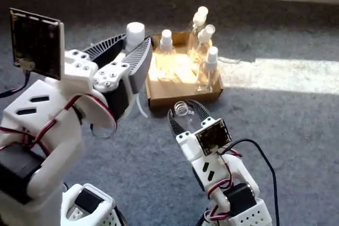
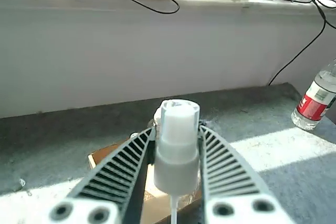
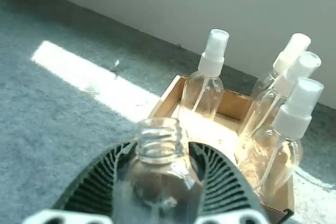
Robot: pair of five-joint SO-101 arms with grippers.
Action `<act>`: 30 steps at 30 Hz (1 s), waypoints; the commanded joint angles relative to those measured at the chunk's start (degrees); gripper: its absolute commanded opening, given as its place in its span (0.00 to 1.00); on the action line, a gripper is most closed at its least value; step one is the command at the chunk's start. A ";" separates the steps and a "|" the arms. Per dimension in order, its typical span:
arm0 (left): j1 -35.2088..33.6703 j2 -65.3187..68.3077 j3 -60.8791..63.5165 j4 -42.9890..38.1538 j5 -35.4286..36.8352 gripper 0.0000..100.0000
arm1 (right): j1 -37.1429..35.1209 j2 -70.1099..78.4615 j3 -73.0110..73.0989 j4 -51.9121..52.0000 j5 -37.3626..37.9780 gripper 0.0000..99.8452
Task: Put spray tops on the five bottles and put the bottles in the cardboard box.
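Observation:
My left gripper (image 1: 135, 43) is raised over the near left corner of the cardboard box (image 1: 159, 99), shut on a white spray top (image 1: 135, 32). In the left wrist view that spray top (image 2: 177, 148) stands upright between the fingers (image 2: 126, 163), its thin tube hanging down. My right gripper (image 1: 185, 111), just in front of the box, is shut on a clear bottle (image 1: 181, 109). The bottle's neck (image 3: 157, 139) is bare and open. Several capped bottles (image 1: 206, 59) stand inside the box (image 3: 169, 94).
Grey carpet covers the floor, with a sunlit strip (image 1: 280, 75) right of the box. A pale wall (image 2: 157, 51) runs behind. A plastic water bottle with a red label (image 2: 317, 98) stands farther off, and cables hang from the ledge above.

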 commanded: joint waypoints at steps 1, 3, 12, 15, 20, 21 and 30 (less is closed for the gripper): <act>2.24 0.13 6.46 -12.31 1.93 0.00 | -3.65 -0.57 -0.75 0.22 -0.97 0.00; 3.47 0.04 10.86 -16.53 1.93 0.00 | -3.82 -0.57 -0.75 0.22 -0.97 0.00; 3.56 -0.22 20.97 -22.86 2.11 0.00 | -4.00 -0.66 -0.84 0.04 -1.14 0.00; 3.91 -0.22 21.32 -23.65 2.20 0.00 | -4.00 -0.66 -0.84 0.04 -1.23 0.00; 4.00 -0.22 25.80 -23.74 2.20 0.00 | -3.82 -0.66 -0.92 -0.04 -1.23 0.00; 4.00 -0.22 26.95 -23.74 2.29 0.00 | -3.82 -0.66 -1.19 -0.04 -1.23 0.00; 9.36 -0.31 34.77 -23.38 2.37 0.00 | -3.47 -0.66 -3.21 0.13 -1.32 0.00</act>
